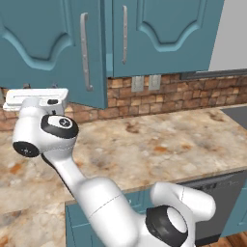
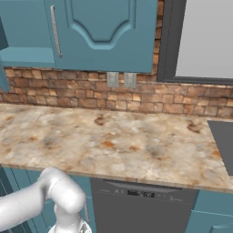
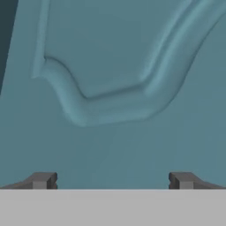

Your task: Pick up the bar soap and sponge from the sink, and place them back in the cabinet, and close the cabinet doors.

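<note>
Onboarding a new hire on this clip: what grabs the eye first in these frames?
The tall teal cabinet doors with raised arched panels along the top; the left one hangs ajar, its edge out over the brick backsplash. Next the white arm, raised at left in the left base view, hand up at that door. In the hand view the open gripper faces a door panel close up, nothing between its tips.

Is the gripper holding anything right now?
No, the gripper is open and empty, its fingertips spread before a teal cabinet door.

The cabinet doors look smooth, matt teal paint with brushed-metal bar handles; below, a polished mottled stone countertop meets a rough brick backsplash.
</note>
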Motion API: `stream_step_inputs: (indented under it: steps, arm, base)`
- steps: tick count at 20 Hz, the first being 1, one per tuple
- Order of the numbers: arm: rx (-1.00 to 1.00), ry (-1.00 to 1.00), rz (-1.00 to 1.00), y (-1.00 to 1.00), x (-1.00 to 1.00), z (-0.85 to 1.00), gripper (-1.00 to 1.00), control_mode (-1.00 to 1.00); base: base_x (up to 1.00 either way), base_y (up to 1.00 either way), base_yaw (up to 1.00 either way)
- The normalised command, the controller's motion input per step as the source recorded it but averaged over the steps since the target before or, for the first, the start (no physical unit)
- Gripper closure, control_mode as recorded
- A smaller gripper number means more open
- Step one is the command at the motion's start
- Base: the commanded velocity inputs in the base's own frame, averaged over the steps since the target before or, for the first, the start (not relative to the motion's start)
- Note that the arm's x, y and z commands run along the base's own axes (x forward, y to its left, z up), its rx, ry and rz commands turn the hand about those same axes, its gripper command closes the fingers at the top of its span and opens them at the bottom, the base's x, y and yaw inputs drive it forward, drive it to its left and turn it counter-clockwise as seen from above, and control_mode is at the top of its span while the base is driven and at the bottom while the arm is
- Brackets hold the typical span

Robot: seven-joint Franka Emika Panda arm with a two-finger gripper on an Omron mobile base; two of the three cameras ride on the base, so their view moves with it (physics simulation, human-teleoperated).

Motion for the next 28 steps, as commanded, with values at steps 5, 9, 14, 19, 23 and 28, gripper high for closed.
stream_step_inputs:
  steps: [5, 9, 14, 19, 23, 28]
  arm:
    - [0.09, 0.00, 0.00, -0.40, 0.35, 0.02, -1.00, -1.00]
    - [0.05, -0.05, 0.00, -0.43, 0.18, 0.00, -1.00, -1.00]
    - [0.08, -0.07, 0.00, -0.55, 0.20, 0.00, -1.00, -1.00]
    - [0.09, -0.07, 0.00, -0.64, 0.18, 0.00, -1.00, -1.00]
    - [0.07, -0.05, 0.00, -0.58, 0.26, 0.00, -1.00, -1.00]
    - [0.08, -0.03, 0.00, -0.54, 0.39, 0.00, -1.00, -1.00]
  base:
    - [0.00, 0.00, 0.00]
    - [0.00, 0.00, 0.00]
    - [0.00, 0.00, 0.00]
    - [0.00, 0.00, 0.00]
    - [0.00, 0.00, 0.00]
    - [0.00, 0.00, 0.00]
